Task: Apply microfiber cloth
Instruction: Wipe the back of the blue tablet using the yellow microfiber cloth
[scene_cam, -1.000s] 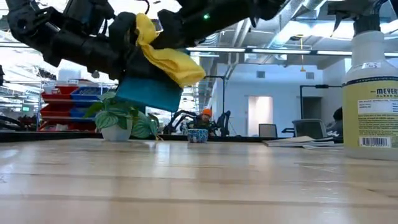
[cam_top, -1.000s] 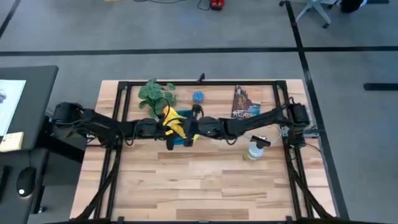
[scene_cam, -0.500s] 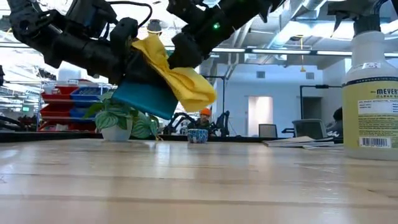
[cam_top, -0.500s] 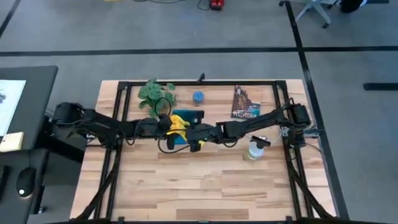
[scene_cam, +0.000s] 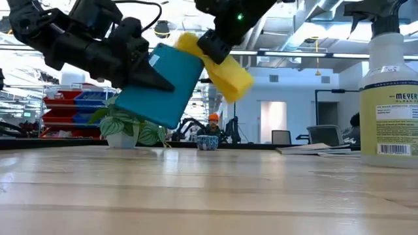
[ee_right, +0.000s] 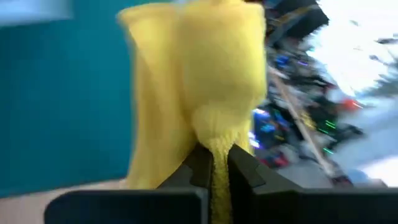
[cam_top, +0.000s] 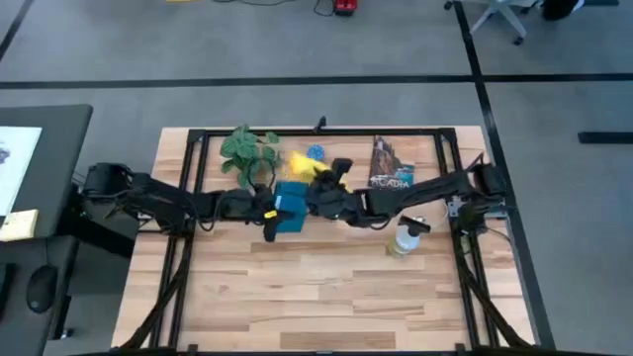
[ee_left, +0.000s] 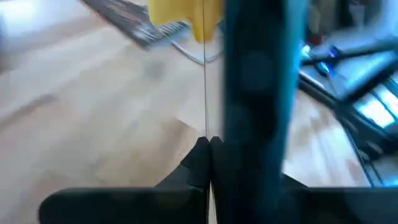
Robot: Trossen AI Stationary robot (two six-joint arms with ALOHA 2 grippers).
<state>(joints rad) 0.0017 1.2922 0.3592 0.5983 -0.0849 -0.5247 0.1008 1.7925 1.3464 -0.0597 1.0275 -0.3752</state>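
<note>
Above the wooden table's far-edge middle, the right gripper pinches the bright yellow floppy microfiber cloth; the left gripper clamps a flat teal-backed tablet airborne; hard rubbing could lever it loose.

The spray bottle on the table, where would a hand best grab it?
Probably around the spray bottle's straight round body, coming in level from the side. It stands upright, and the narrow trigger head on top looks awkward to pinch. Both hands are busy now.
</note>
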